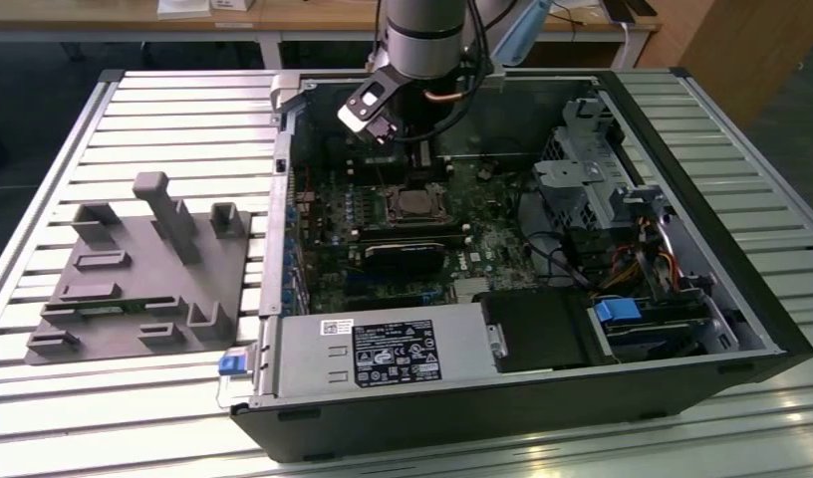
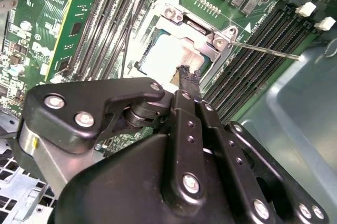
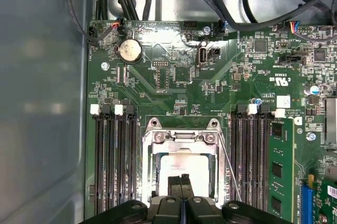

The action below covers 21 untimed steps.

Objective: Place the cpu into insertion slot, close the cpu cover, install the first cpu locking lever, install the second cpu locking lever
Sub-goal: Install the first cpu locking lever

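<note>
Checking in from the remote desk. The gripper (image 3: pixel 181 181) hangs straight over the insertion slot (image 1: pixel 413 205), which sits mid-board inside the open computer case (image 1: pixel 725 299). In both wrist views the jaws are pressed together, with just a hairline seam between the two black fingers (image 2: pixel 185 79) and nothing pinched in them.

The cpu (image 3: pixel 184 165) is sitting in the slot. Its pale metal top shows right under the fingertips and close to them, but I honestly can't tell if they're touching it. The cpu cover (image 3: pixel 181 139) looks folded down flat, with the chip framed in its window.

One locking lever (image 2: pixel 268 51), a thin wire rod, angles out from a corner of the socket across the memory slots (image 3: pixel 253 161) beside it.

Out on the table (image 1: pixel 154 100), at the exterior view's left and right beside the case, there's a grey fixture plate (image 1: pixel 140 279).
</note>
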Available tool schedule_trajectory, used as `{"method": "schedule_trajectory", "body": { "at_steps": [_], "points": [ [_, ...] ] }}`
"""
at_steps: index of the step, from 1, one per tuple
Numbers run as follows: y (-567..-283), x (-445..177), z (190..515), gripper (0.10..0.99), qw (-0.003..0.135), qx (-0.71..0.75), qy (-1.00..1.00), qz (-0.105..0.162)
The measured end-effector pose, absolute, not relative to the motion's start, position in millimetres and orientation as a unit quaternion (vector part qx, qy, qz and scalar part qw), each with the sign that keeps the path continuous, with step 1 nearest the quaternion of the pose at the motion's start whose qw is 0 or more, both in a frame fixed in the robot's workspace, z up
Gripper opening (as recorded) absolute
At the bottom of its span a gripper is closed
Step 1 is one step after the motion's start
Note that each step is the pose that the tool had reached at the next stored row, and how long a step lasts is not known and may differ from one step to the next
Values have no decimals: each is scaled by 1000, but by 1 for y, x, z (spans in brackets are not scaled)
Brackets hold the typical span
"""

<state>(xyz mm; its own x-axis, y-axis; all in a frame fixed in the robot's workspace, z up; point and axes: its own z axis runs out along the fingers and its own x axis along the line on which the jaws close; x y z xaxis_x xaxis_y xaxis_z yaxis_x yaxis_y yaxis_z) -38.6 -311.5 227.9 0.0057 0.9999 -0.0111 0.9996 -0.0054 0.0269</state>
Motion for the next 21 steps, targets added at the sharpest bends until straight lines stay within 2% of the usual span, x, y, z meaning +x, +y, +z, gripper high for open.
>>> {"method": "schedule_trajectory", "body": {
  "at_steps": [21],
  "points": [
    [-311, -39, 245, 106, 13, 709, 705, 6]
  ]
}}
